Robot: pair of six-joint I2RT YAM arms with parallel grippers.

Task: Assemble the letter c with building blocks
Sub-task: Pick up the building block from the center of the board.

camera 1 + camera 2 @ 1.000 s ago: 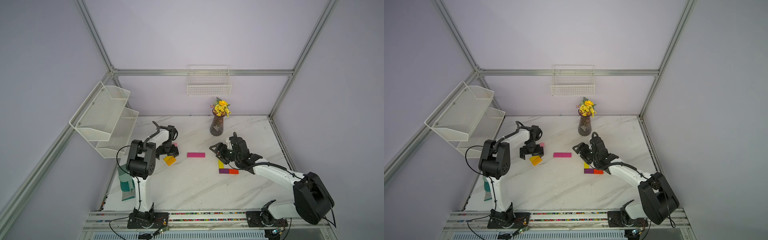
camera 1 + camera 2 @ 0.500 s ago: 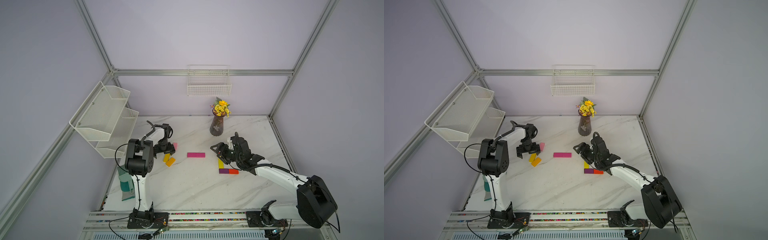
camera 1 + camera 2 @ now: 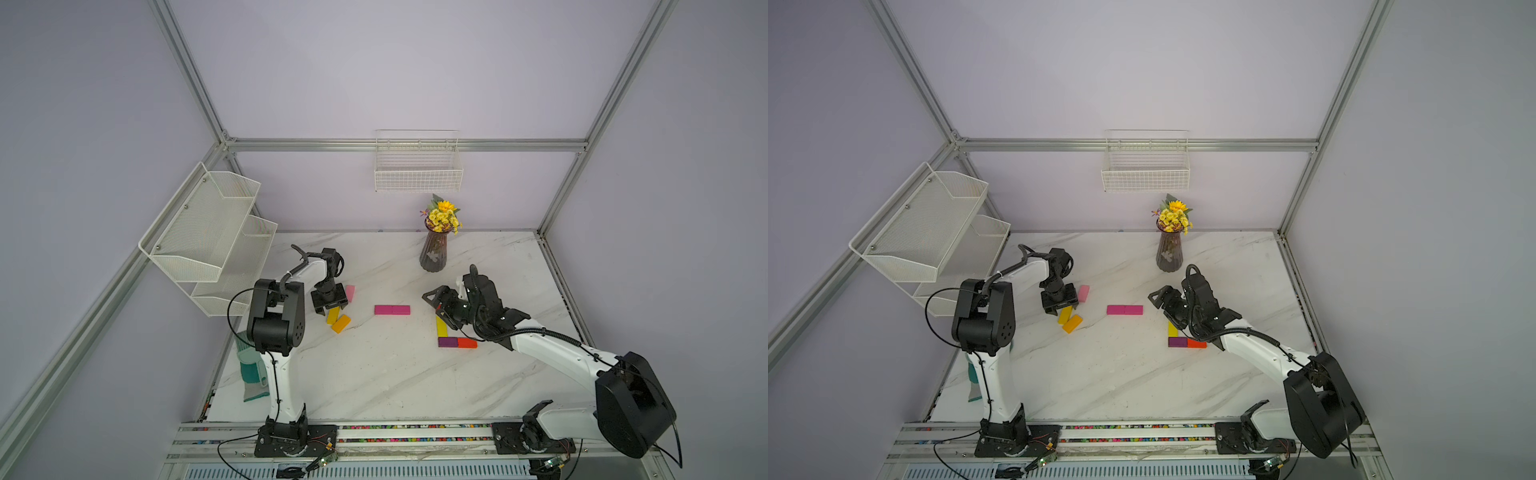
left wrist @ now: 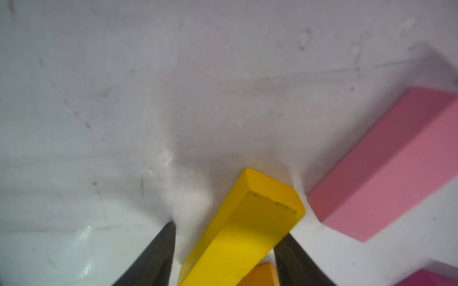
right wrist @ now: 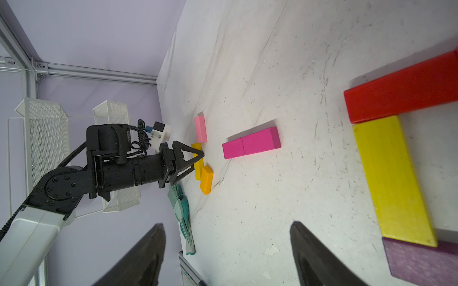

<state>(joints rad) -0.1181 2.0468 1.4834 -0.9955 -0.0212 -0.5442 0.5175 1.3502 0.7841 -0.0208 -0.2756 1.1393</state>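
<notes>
Slantwise within the left claw (image 4: 228,231), the short yellow block (image 4: 250,218).

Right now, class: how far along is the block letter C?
Done: a long yellow block has a red block across one end and a purple block at the other. In hand: the left gripper straddles a second yellow block, not yet clamped. Left: orange block, pink block and magenta blocks lie loose.

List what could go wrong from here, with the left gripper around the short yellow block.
1. The left gripper straddles the short yellow rectangular block askew, with a gap on one side only; closing may twist it.
2. The orange rectangular block lies right beside it, and the pale pink block lies close; either could get knocked.
</notes>
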